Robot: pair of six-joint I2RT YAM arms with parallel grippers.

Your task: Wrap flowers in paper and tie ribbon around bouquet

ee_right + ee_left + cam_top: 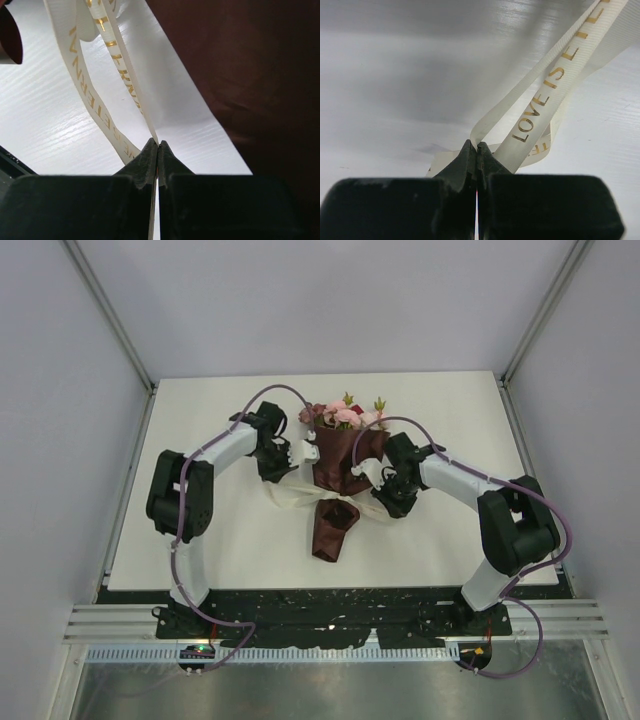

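Observation:
The bouquet lies in the middle of the white table: pink flowers [340, 415] show above a cone of dark maroon paper [335, 462]. The cream ribbon [338, 502] crosses the cone's narrow waist. My left gripper [301, 452] is at the cone's left edge. In its wrist view the left gripper [477, 145] is shut on a strand of the ribbon [555, 80], which carries gold lettering. My right gripper [366, 472] is at the cone's right edge. The right gripper [158, 144] is shut on another strand of ribbon [85, 95], with the paper [260, 75] just beside it.
The white table [200, 530] is bordered by grey enclosure walls with metal corner posts [110, 315]. A dark perforated base strip [330, 605] runs along the near edge where both arms are mounted. Loose ribbon [285, 495] trails to the cone's left.

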